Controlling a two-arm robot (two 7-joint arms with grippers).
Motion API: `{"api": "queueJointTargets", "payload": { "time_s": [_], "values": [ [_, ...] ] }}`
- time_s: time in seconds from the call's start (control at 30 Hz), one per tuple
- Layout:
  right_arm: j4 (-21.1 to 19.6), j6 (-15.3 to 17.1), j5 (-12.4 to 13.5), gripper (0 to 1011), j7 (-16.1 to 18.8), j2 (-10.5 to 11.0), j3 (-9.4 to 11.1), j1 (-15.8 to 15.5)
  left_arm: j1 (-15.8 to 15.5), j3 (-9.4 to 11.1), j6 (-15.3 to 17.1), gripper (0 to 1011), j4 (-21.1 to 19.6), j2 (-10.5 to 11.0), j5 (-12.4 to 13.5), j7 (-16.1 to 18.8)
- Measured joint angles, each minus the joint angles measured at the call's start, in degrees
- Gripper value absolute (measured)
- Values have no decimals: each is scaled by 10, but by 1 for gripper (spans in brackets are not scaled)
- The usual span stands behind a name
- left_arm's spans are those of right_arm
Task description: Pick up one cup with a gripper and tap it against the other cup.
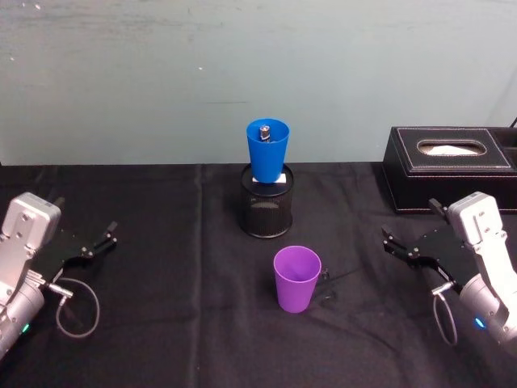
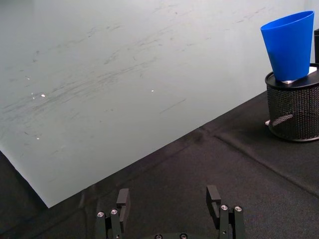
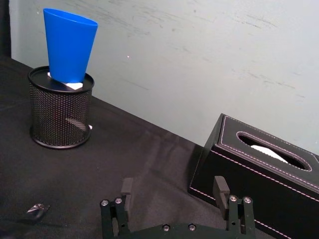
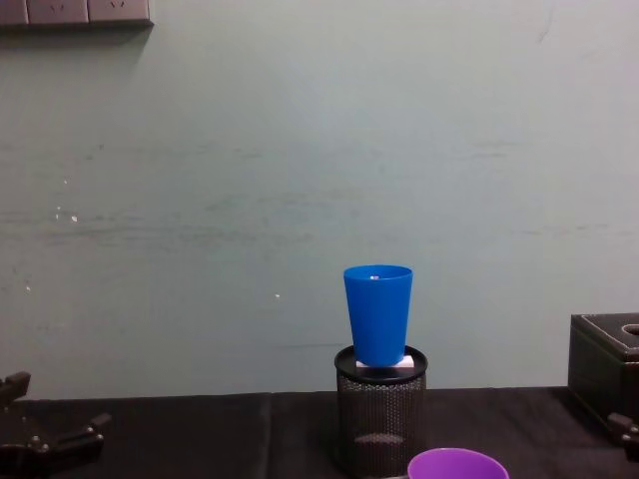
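1. My left jaws were spread wide with nothing between them. Their two fingers (image 2: 123, 200) sat low by the black-clothed surface (image 1: 161, 323), near its left side.
2. My right jaws were just as wide apart and just as empty. Their two fingers (image 3: 221, 188) sat low on the right side, near the front of the tissue box.
3. That made two sets of jaws, one on my left arm (image 1: 24, 234) and one on my right arm (image 1: 485, 242). Both pointed inward toward the middle, and both were well apart from either cup.
4. I counted two cups. The purple cup (image 1: 296, 279) stood upright, mouth up, on the surface between my two sets of jaws, somewhat nearer the right one, and nothing touched it.
5. A small dark object (image 1: 326, 296) lay just beside the purple cup on its right. I could not tell what it was.
6. The blue cup (image 1: 267, 149) stood mouth up beyond the purple cup, raised on top of the one black wire-mesh pen holder (image 1: 267, 212). Its base rested on a white piece (image 1: 269, 175) on the holder's closed top.
7. From my wrists the blue cup looked slightly tilted, and from my head something small and metallic showed inside it.
8. The pen holder stood near the back of the surface, apart from the purple cup.
9. One black tissue box (image 1: 448, 170) with pale stitching stood at the far right.
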Motion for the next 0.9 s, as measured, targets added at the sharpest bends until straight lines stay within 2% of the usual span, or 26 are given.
{"api": "queueJointTargets", "payload": {
  "time_s": [0.17,0.3,0.47,0.57,0.7,0.73,0.77,0.8,0.83,0.9],
  "values": [
    [0,-1,0,1004,1,0,1,0,0,0,0,1000,0,0,0,0],
    [-10,-25,4,1004,13,6,12,-11,0,0,0,1000,0,0,0,0],
    [-33,-56,24,1004,39,13,26,-41,0,0,0,1000,0,0,0,0],
    [-44,-75,46,1004,68,18,29,-63,0,0,0,1000,0,0,0,0],
    [-51,-93,82,1004,129,26,26,-85,0,0,0,1000,0,0,0,0],
    [-52,-95,90,1004,143,27,24,-88,0,0,0,1000,0,0,0,0],
    [-51,-100,106,1004,175,30,18,-93,0,0,0,1000,0,0,0,0],
    [-50,-102,111,1004,189,31,16,-94,0,0,0,1000,0,0,0,0],
    [-46,-105,123,1004,218,32,10,-94,0,0,0,1000,0,0,0,0],
    [-41,-107,130,1004,241,32,4,-94,0,0,0,1000,0,0,0,0]
  ]
}}
